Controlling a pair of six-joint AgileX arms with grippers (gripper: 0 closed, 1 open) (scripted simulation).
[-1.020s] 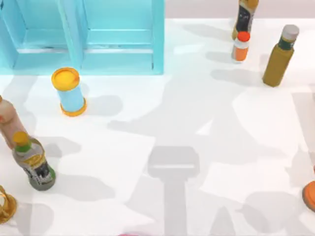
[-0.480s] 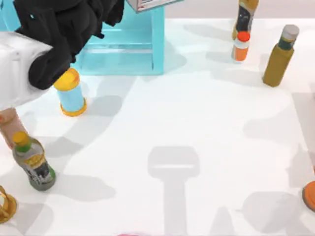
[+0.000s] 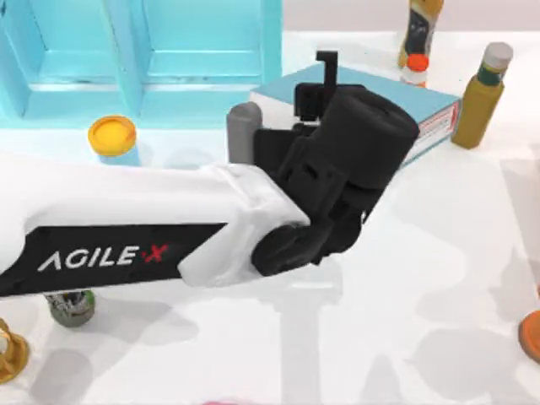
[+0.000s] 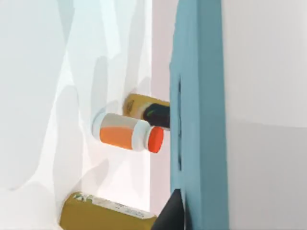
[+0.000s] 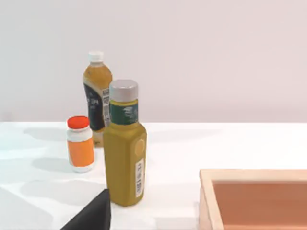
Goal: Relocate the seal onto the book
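Now the left arm reaches in from the 9 o'clock side of the table point(image 3: 439, 253) and stretches toward the middle, with "AGILEX" written on its black part. Its black left end effector point(image 3: 326, 69) points toward 12 o'clock and holds the book point(image 3: 430, 110), which has a teal-blue cover and white page edges with a small label on the side. The end effector is closed on the book, though the black wrist hides most of it. In the left wrist view the book point(image 4: 199, 96) looks like a tall blue slab very close to the camera. The book is held up near 1 o'clock, just to the right of the big light-blue cabinet point(image 3: 152, 59) at 11 o'clock. Close by, at about 1 o'clock, stand a small orange-capped bottle point(image 3: 413, 69), a tall amber drink bottle point(image 3: 420, 29) and an olive sauce bottle point(image 3: 479, 94) with a grey cap. A blue can with a yellow lid point(image 3: 112, 137) stands at 10 o'clock, partly behind the arm. The right wrist view shows the same three bottles and the corner of a wooden box point(image 5: 254, 196).
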